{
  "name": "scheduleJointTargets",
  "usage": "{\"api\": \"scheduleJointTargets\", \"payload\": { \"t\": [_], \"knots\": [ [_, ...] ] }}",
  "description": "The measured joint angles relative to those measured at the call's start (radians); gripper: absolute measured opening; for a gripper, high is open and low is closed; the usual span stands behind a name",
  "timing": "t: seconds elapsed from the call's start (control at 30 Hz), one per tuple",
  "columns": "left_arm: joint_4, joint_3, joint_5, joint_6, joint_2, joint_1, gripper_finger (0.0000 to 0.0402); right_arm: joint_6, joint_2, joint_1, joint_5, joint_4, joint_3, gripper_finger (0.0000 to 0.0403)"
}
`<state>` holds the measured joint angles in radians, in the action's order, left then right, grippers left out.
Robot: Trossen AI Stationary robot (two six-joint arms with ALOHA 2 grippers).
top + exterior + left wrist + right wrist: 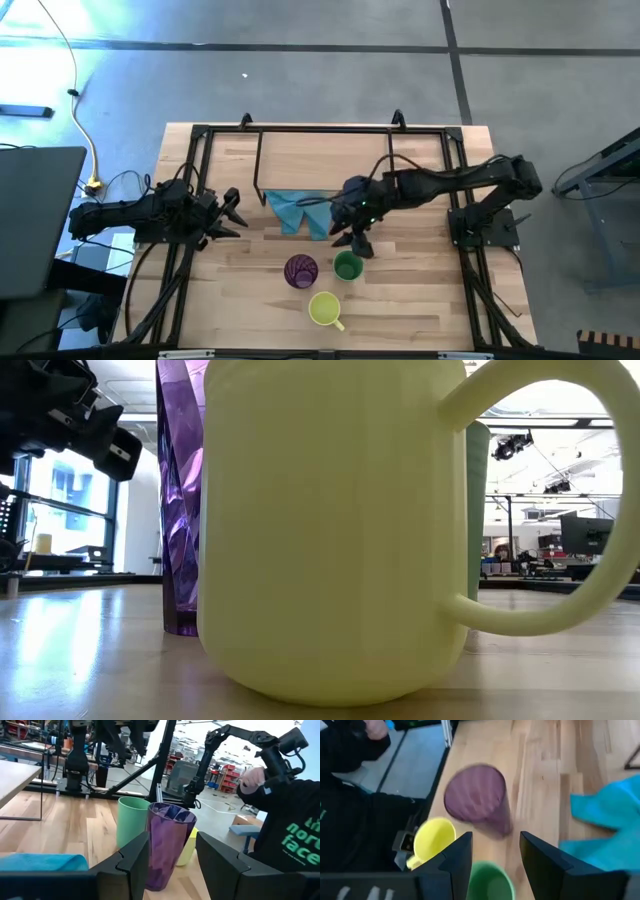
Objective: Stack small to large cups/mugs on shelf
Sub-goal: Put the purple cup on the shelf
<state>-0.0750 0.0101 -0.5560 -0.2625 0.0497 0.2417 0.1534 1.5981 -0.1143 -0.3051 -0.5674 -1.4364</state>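
right gripper hangs over the middle of the table, its two dark fingers spread apart with nothing between them. just below it stands the green cup, whose rim shows in the gap between the fingers in the right wrist view. next to the green cup stands the purple tumbler, upright on the tabletop, the two close together; whether they touch cannot be told. the yellow mug sits nearer the table's front edge, a little apart from both, its handle turned toward that edge. from the low camera the mug fills most of the picture, with the tumbler and a sliver of the green cup behind it. a blue cloth lies crumpled on the wood just beside the right arm's wrist, at the front edge of the shelf, which stands at the back of the table with none of the cups on it. left gripper waits at the table's left side, fingers apart and holding nothing, pointed toward the tumbler. a person in a dark top shows beyond the table's front edge.
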Motion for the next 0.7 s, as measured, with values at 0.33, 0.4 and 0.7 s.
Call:
{"api": "scheduleJointTargets", "payload": {
  "t": [0.33, 0.4, 0.7],
  "knots": [
    [0.000, 0.000, 0.000, -0.030, 0.001, 0.000, 0.0150, 0.093, 0.026, -0.017, 0.005, 0.208, 0.001, 0.0155],
    [0.000, 0.000, 0.000, -0.022, 0.001, 0.000, 0.0150, 0.060, 0.037, -0.028, 0.004, 0.218, 0.001, 0.0155],
    [0.002, 0.000, 0.007, -0.005, 0.035, 0.000, 0.0150, -0.106, 0.115, -0.059, 0.002, 0.245, 0.001, 0.0155]
  ]
}}
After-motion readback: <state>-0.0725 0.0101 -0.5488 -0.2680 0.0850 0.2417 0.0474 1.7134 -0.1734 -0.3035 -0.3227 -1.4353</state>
